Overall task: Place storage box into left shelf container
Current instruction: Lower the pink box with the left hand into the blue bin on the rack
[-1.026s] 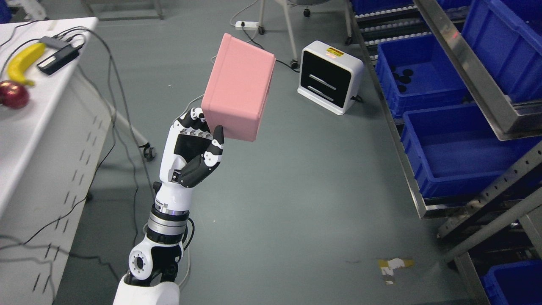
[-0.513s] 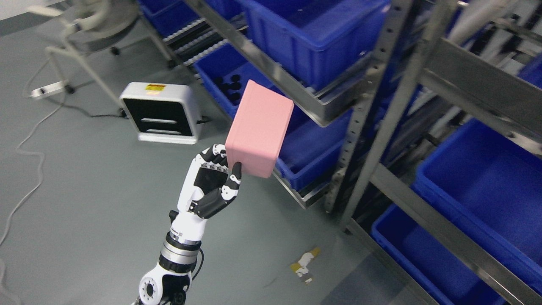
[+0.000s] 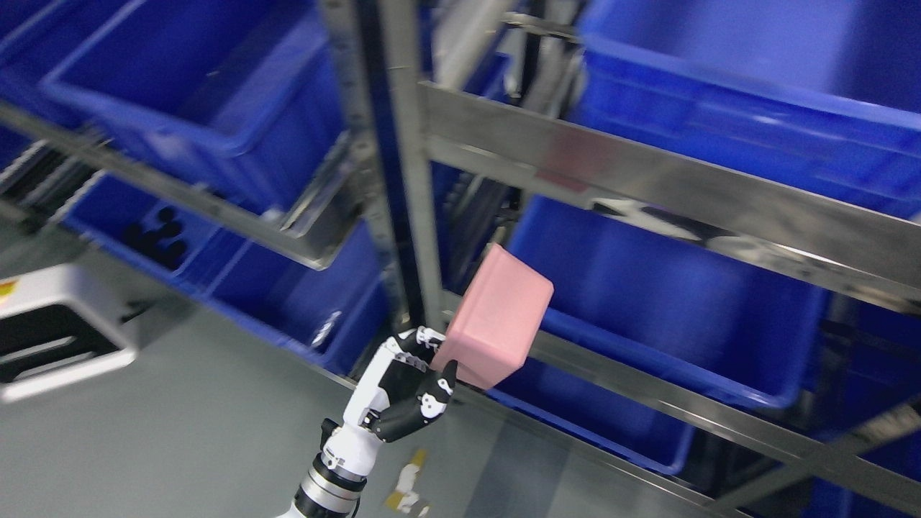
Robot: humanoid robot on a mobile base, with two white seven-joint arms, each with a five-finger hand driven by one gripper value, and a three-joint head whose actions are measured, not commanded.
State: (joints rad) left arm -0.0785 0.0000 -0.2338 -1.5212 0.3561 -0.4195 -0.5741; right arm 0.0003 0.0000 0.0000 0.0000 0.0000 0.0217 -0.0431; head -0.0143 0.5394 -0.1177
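- The left hand (image 3: 403, 392) rises from the bottom edge, fingers and thumb closed around the lower end of the pink box (image 3: 496, 327).
- The box is held up in the air, tilted, its top leaning to the right, in front of the upright post (image 3: 403, 165) of the metal shelf (image 3: 647, 180).
- A blue bin (image 3: 662, 302) sits on the shelf just behind and to the right of the box; other blue bins (image 3: 180, 108) sit to the left.
- A white device (image 3: 57, 338) stands on the grey floor (image 3: 180, 432) at far left; the picture is blurred, so its details are unclear.
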